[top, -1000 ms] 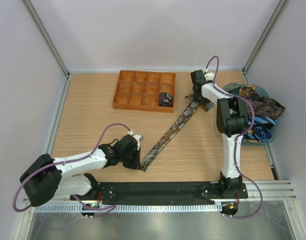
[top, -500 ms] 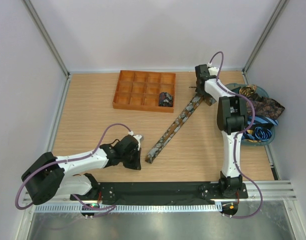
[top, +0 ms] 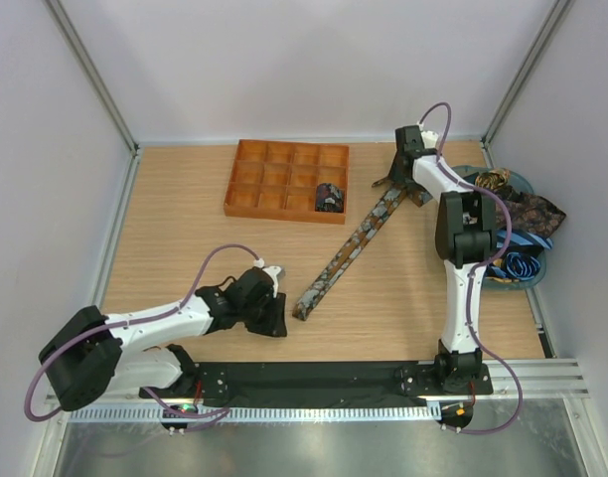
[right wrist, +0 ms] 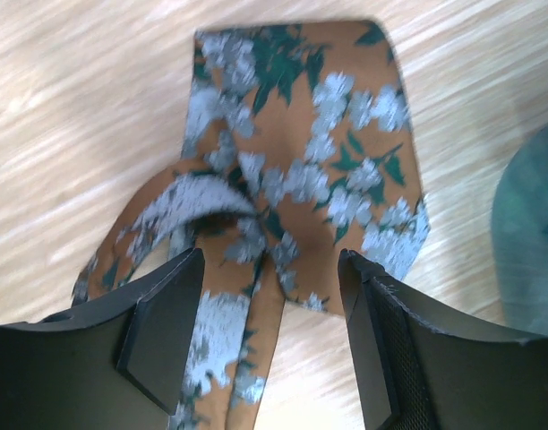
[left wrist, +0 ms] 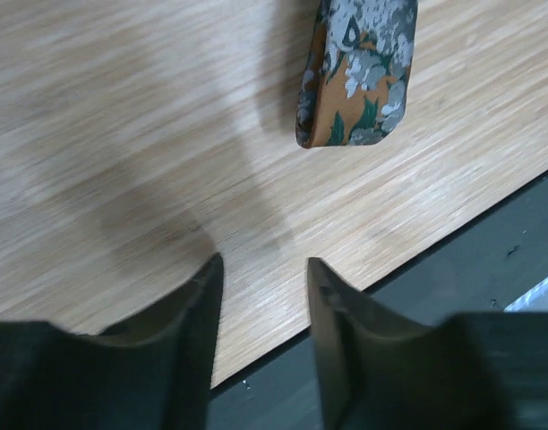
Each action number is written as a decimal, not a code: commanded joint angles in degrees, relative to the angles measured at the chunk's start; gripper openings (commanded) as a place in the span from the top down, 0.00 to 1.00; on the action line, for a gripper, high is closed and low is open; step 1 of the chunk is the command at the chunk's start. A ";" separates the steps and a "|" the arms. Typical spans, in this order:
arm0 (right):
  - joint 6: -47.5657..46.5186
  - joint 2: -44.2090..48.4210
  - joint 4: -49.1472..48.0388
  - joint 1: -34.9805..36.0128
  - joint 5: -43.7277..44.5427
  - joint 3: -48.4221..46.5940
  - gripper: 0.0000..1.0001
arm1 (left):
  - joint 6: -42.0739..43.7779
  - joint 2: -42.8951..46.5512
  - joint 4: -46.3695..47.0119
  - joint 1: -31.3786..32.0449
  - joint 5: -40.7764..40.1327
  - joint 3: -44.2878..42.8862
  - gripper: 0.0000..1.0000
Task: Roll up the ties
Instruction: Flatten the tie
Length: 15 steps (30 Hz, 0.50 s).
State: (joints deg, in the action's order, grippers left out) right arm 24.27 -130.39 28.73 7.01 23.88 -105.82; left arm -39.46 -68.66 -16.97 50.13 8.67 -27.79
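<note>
One brown-orange tie with pale blue flowers point(top: 349, 248) lies flat and diagonal on the wooden table. Its folded middle point(left wrist: 359, 81) rests just ahead of my left gripper point(left wrist: 261, 264), whose jaws are apart over bare wood, touching nothing. In the top view that left gripper point(top: 279, 323) sits a little left of the fold. My right gripper point(right wrist: 269, 260) hovers open above the tie's wide end point(right wrist: 301, 143), where the fabric is folded over itself between the spread fingers. From above, the right gripper point(top: 401, 181) is right of centre, toward the back. A rolled tie point(top: 330, 196) sits in the orange tray point(top: 254, 179).
A teal bowl point(top: 523, 179) at the right edge holds a heap of loose ties, brown patterned point(top: 531, 211) and blue striped point(top: 518, 260); its rim point(right wrist: 529, 242) shows beside the right fingers. A black strip point(top: 334, 383) runs along the table's near edge, close to the left gripper.
My left gripper has opened. The right gripper dragged the tie up and to the right, then widened; the folded middle now lies apart from the left fingers.
</note>
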 commanded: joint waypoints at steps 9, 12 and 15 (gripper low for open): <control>1.30 15.60 -3.77 -0.06 -5.33 9.75 0.30 | -9.37 2.39 1.94 -0.03 -5.67 -6.49 0.32; 1.74 18.06 -4.21 -0.06 -5.51 11.07 0.29 | -20.59 4.32 6.15 0.06 -11.01 -2.28 0.32; 2.27 19.90 -4.56 -0.06 -6.30 11.78 0.29 | -32.63 7.91 10.90 1.28 -16.54 2.73 0.31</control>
State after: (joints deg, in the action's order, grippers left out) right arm 25.63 -114.96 26.57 7.01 18.52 -94.61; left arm -55.96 -64.53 -11.31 50.37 0.19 -29.15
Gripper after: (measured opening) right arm 0.708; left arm 0.685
